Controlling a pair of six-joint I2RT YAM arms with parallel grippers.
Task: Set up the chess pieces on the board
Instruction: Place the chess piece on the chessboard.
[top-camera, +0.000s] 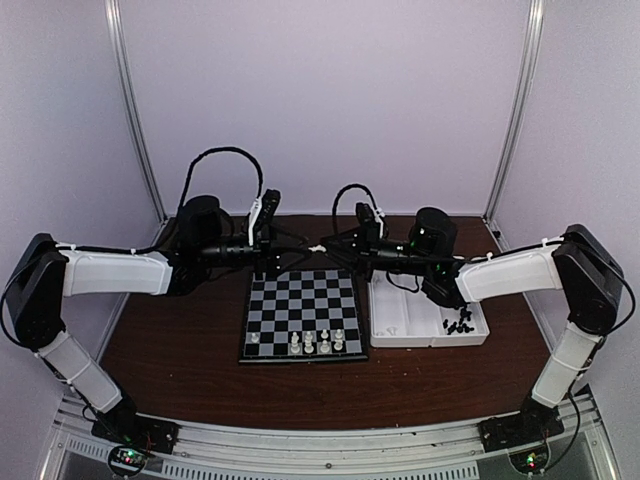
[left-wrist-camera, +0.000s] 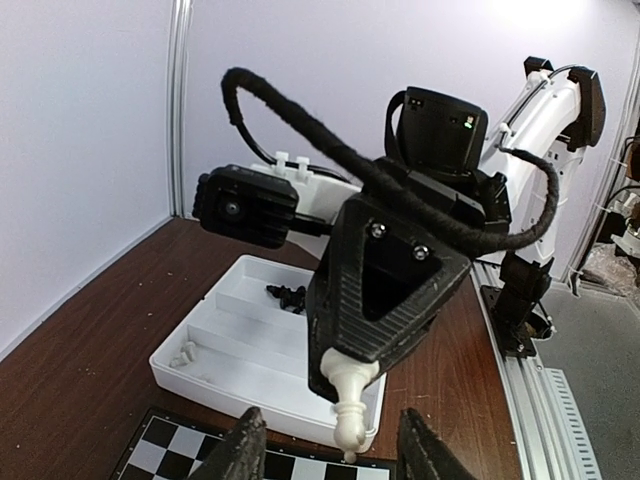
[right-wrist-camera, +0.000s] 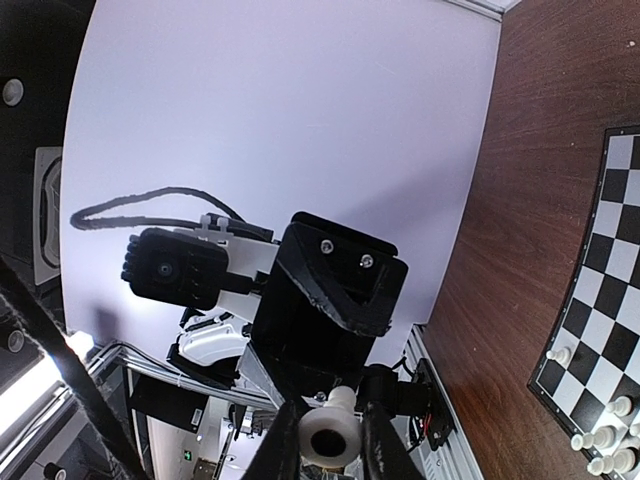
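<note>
Above the far edge of the board (top-camera: 300, 300), both grippers meet tip to tip. My right gripper (right-wrist-camera: 332, 445) is shut on the round base of a white chess piece (left-wrist-camera: 355, 405), whose head points at my left gripper. The left gripper (left-wrist-camera: 335, 458) is open, its fingers (left-wrist-camera: 245, 450) standing on either side of the piece's head without touching it. In the top view the piece (top-camera: 318, 247) shows as a small white spot between the two arms. Several white pieces (top-camera: 318, 342) stand on the board's near rows.
A white three-compartment tray (top-camera: 400, 325) lies right of the board. Several black pieces (top-camera: 458, 322) are heaped in its right part, and a white piece (left-wrist-camera: 183, 355) lies in its near corner. Brown table surrounds both; walls and metal posts stand behind.
</note>
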